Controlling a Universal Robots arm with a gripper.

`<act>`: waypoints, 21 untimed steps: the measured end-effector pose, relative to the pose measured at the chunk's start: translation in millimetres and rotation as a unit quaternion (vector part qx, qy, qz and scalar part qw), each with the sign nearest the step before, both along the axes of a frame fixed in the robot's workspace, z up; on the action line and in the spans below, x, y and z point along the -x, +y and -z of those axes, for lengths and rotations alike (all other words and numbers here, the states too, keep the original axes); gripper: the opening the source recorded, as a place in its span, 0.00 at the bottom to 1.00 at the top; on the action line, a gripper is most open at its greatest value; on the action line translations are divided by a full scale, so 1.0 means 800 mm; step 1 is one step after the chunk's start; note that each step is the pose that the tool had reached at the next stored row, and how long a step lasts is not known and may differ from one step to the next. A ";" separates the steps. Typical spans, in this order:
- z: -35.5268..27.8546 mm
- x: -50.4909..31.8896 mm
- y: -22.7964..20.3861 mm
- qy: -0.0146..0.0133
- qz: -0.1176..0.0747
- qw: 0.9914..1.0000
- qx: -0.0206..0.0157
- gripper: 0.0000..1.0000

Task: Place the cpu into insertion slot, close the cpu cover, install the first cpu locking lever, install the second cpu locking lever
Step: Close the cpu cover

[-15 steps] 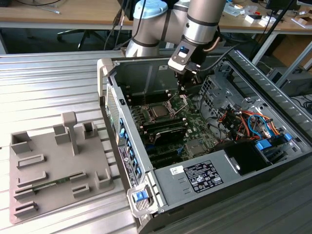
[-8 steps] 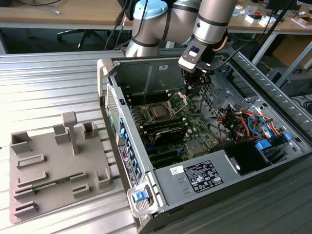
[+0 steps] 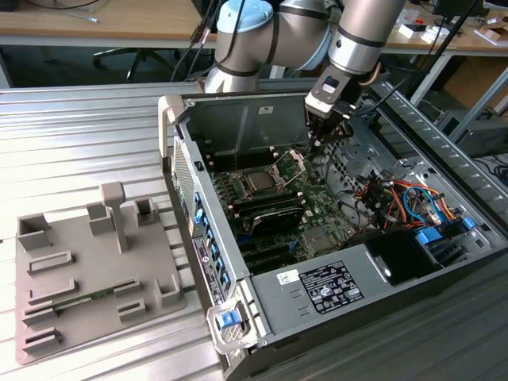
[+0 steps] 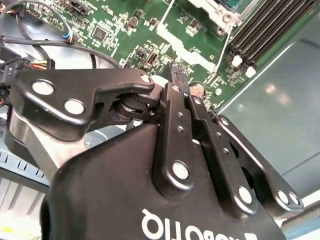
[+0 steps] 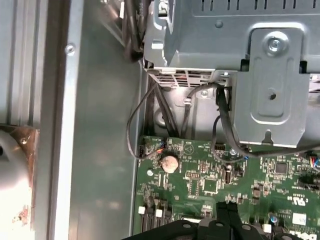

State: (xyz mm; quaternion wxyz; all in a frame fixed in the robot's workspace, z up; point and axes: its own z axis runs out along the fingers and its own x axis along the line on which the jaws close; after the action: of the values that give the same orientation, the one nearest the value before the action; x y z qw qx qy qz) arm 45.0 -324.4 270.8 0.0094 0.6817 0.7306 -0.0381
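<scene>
Step in hand, apparently: closing the cover. The small silvery-grey square cpu (image 3: 258,182) sits in the square black insertion slot (image 3: 275,184). Beside the slot the thin shiny metal cpu cover (image 3: 290,164) stands raised. The black end effector (image 3: 320,143), pinched closed and empty, hovers by the cover, which likely needs a gentle downward push.

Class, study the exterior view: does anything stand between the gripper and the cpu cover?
Nothing visible does. The gripper hangs close to the raised cpu cover, on the exterior view's right of it, with no part between them. The coloured cables lie farther right.
</scene>
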 end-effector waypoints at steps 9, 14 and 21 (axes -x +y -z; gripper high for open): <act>0.0191 0.001 0.0001 0.006 0.000 1.000 0.000 0.11; 0.0194 0.018 0.0000 0.006 0.000 1.000 0.000 0.11; 0.0197 0.041 0.0000 0.005 0.000 1.000 -0.002 0.11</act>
State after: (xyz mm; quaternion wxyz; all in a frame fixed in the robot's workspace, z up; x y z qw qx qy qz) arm 12.2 -324.4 255.0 0.0042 0.6815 0.7307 -0.0404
